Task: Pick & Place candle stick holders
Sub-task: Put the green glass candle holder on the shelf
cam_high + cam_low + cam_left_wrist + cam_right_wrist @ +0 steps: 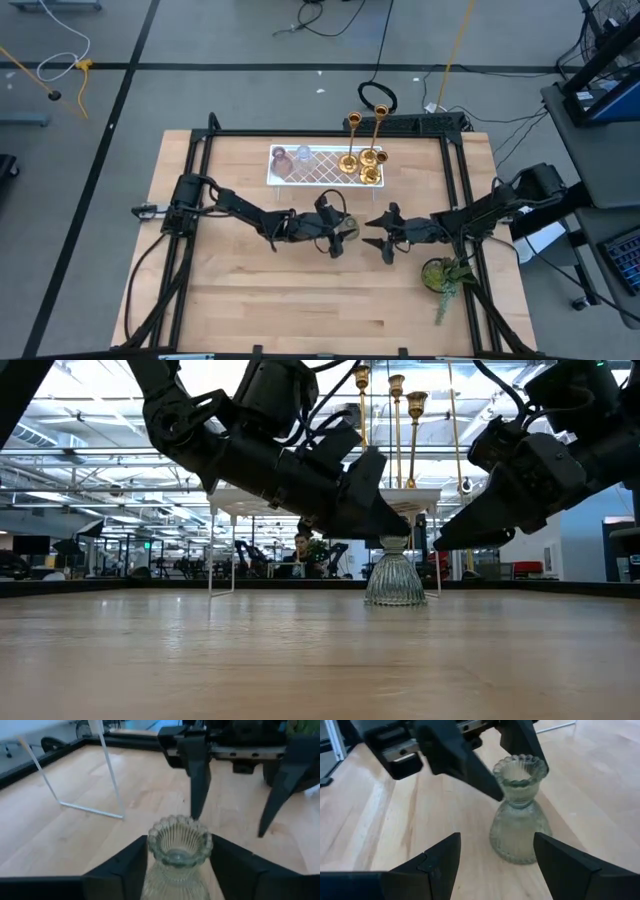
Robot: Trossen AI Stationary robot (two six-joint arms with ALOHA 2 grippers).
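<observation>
Now the left gripper, jaws parted around the ribbed green glass cup, seems to be closing; the open right gripper should close next.

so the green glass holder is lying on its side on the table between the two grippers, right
Not quite: the green glass holder stands upright on its base on the table, as the right wrist and low views show. It is between the two grippers, the left gripper with a finger either side of its neck, the right gripper facing it.

Your left gripper straddles the ribbed glass holder, fingers apart; right gripper faces it, open.
</observation>
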